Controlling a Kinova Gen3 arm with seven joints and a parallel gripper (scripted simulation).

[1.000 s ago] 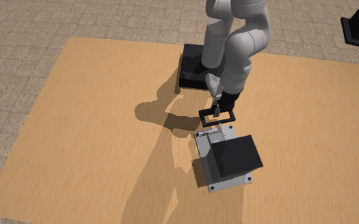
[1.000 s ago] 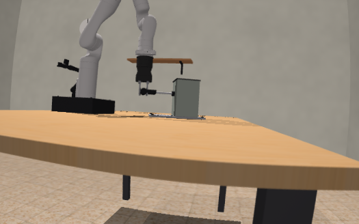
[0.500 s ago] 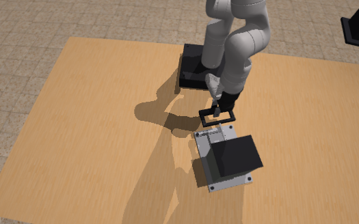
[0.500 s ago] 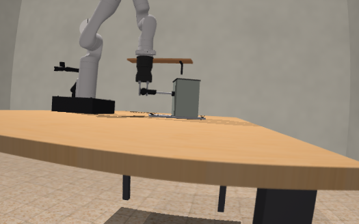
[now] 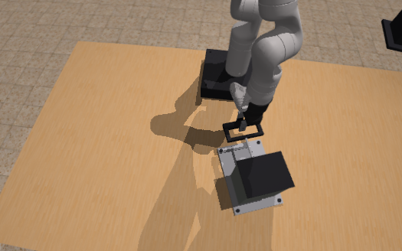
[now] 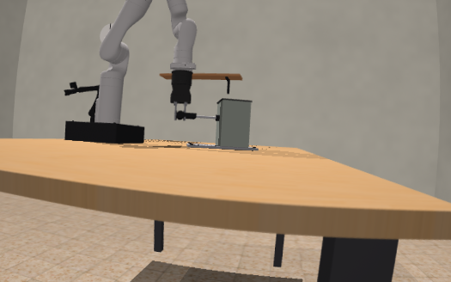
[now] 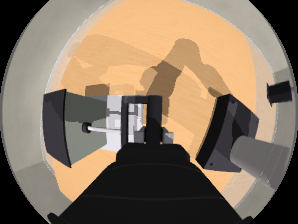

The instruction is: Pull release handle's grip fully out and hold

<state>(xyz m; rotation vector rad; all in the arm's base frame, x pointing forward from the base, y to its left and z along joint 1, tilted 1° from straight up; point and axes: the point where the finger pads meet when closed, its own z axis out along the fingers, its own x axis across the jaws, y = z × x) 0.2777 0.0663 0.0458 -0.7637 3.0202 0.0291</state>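
Note:
The release handle's grip (image 5: 230,125) (image 6: 181,114) is a black rectangular frame with a level bar, held out in front of the grey housing (image 5: 263,174) (image 6: 234,122) on a thin rod (image 6: 204,116). A stretch of rod shows between grip and housing. My gripper (image 5: 242,124) (image 6: 181,113) (image 7: 153,131) comes down from above and is shut on the grip's bar, well above the table (image 5: 112,115) (image 6: 233,185). In the wrist view the bar shows in the middle as a black upright between my two fingers, with the housing (image 7: 127,112) beyond it.
The housing stands on a grey base plate (image 5: 227,164) bolted to the table. The arm's black base (image 5: 215,76) (image 6: 104,131) sits just behind the handle. A brown shelf (image 6: 203,76) and a black stand (image 6: 78,89) are in the background.

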